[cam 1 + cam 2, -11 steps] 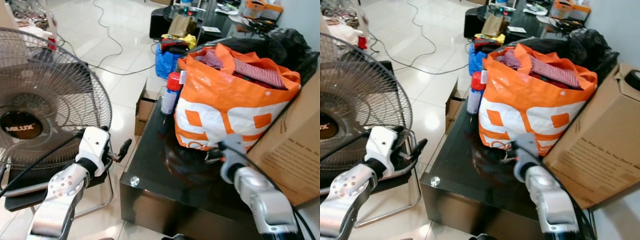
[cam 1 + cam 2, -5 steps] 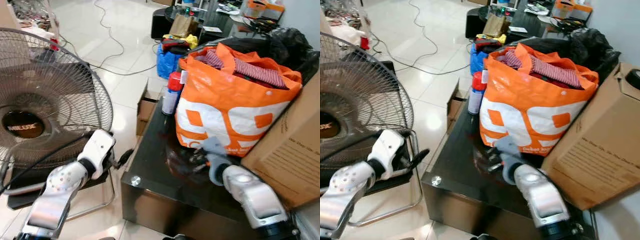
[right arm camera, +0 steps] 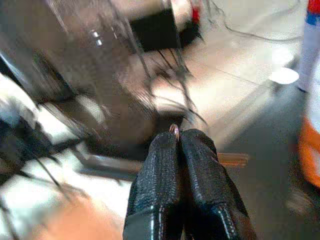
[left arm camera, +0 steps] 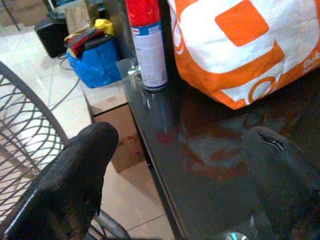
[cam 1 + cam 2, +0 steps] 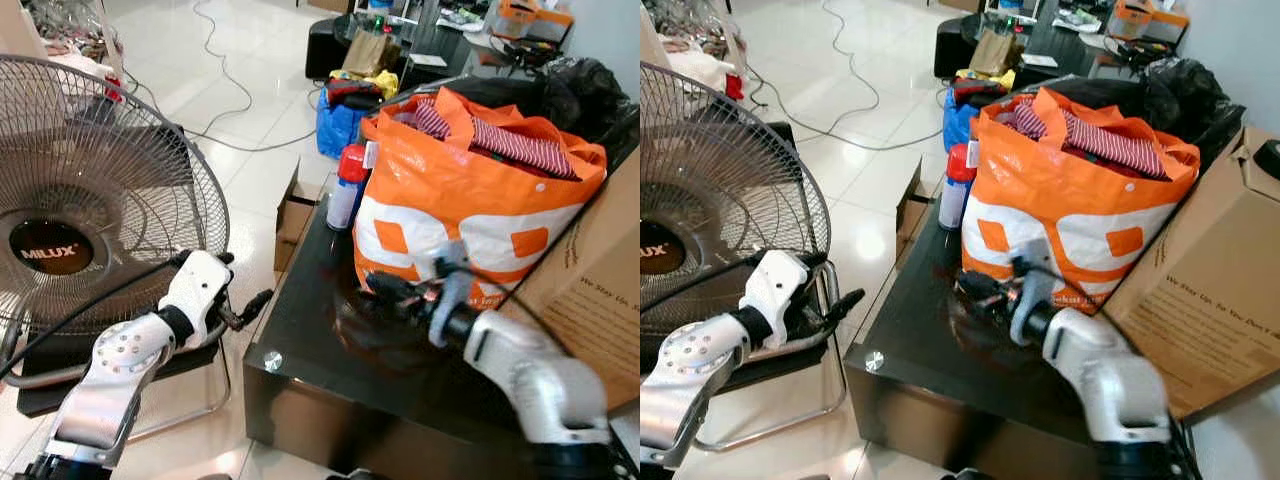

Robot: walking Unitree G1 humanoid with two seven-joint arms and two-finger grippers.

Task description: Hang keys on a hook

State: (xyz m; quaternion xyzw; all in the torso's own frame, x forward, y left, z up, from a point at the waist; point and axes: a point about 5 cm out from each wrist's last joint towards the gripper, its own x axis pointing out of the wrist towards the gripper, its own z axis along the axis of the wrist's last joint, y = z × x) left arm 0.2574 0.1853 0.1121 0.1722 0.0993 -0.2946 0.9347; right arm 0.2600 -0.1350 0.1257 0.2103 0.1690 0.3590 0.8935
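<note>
I've got the right gripper [image 3: 179, 134] pinched tight on the keys [image 3: 174, 128], held low over the black table [image 5: 310, 330] in front of the orange bag [image 5: 470, 210]; I reckon they're light, hard, slick metal, apt to swing, so the grip belongs on the ring itself. Only a small coppery loop pokes out betw. the fingertips, rest hidden; left gripper [image 4: 182, 155] gapes, nothing in it, beside the fan [image 5: 70, 200], no hook visible yet.
</note>
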